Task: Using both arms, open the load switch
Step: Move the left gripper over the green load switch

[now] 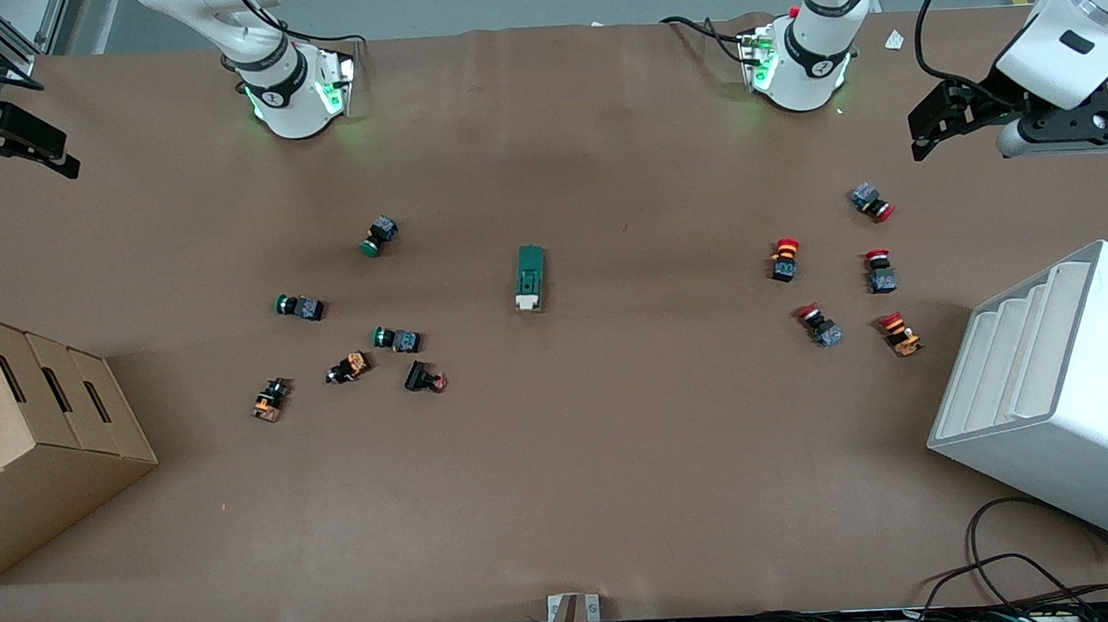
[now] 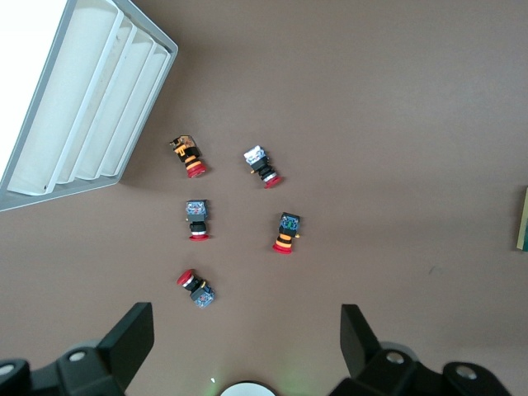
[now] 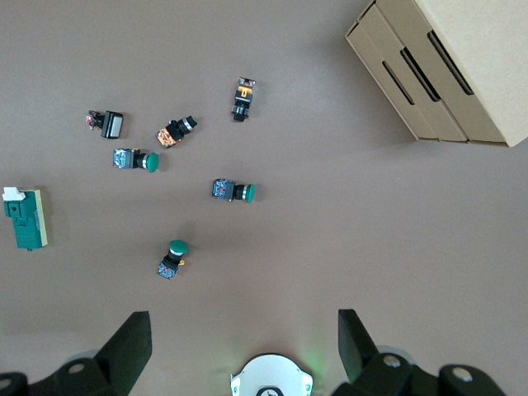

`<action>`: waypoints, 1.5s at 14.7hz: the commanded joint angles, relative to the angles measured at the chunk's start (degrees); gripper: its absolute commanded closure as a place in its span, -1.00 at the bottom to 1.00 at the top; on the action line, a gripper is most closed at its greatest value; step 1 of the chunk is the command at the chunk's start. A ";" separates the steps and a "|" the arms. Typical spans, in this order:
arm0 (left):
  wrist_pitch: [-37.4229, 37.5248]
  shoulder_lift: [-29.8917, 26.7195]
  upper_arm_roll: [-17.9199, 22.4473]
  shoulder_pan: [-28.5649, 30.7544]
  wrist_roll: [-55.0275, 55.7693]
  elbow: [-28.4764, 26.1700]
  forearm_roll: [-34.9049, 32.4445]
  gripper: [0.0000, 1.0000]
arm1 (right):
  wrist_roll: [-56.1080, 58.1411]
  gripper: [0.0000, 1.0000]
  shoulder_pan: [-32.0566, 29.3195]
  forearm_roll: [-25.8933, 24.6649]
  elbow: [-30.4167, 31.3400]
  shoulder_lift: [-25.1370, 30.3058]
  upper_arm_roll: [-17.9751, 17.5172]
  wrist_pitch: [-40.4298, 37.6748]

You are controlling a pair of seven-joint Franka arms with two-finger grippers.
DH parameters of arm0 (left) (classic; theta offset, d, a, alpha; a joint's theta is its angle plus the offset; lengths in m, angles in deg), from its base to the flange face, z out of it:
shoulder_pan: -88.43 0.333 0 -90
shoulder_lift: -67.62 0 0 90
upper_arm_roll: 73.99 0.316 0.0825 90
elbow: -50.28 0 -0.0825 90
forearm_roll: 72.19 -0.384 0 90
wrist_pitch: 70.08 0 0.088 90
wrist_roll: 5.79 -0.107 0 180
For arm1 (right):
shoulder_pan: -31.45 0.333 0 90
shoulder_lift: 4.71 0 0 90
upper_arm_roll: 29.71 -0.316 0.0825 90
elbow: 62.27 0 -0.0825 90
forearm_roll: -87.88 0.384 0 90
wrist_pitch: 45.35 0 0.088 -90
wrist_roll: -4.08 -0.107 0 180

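Note:
The load switch (image 1: 530, 277) is a dark green block lying flat at the middle of the table, its white lever end pointing toward the front camera. The right wrist view shows the load switch (image 3: 25, 217) at its edge, and the left wrist view catches only a sliver of it (image 2: 522, 219). My left gripper (image 1: 922, 134) hangs open and empty high over the left arm's end of the table, above the red push buttons (image 2: 246, 323). My right gripper (image 1: 61, 153) hangs open and empty over the right arm's end (image 3: 243, 325). Both are well away from the switch.
Several green and orange push buttons (image 1: 394, 338) lie scattered toward the right arm's end, several red ones (image 1: 785, 258) toward the left arm's end. A cardboard box (image 1: 36, 436) and a white slotted bin (image 1: 1053, 392) stand at the two ends. Cables (image 1: 1024, 580) trail along the front edge.

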 commanded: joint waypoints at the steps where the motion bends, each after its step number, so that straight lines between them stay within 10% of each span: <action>1: 0.62 0.42 -0.13 0.08 -0.83 1.18 -0.74 -1.00 | 0.15 -1.00 -0.81 0.26 0.96 0.62 -0.28 -0.33; 6: 0.62 4.89 -1.18 -1.15 0.57 6.18 -0.92 -1.00 | 0.15 -1.00 -0.63 0.08 0.79 0.27 -0.36 0.02; 12: -4.90 12.00 -15.92 -4.21 19.23 5.49 -2.40 -1.00 | 0.07 -1.00 0.16 -2.55 0.09 0.18 -0.98 0.46; 16: -11.75 18.07 -19.11 -15.35 40.25 4.79 -4.16 -1.00 | -0.11 -1.00 -0.02 -1.76 0.09 0.18 -0.63 1.69; 22: -22.48 31.33 -19.11 -35.14 73.30 3.73 -25.15 -1.00 | -0.02 -1.00 -0.63 0.00 -0.27 0.09 -0.45 1.69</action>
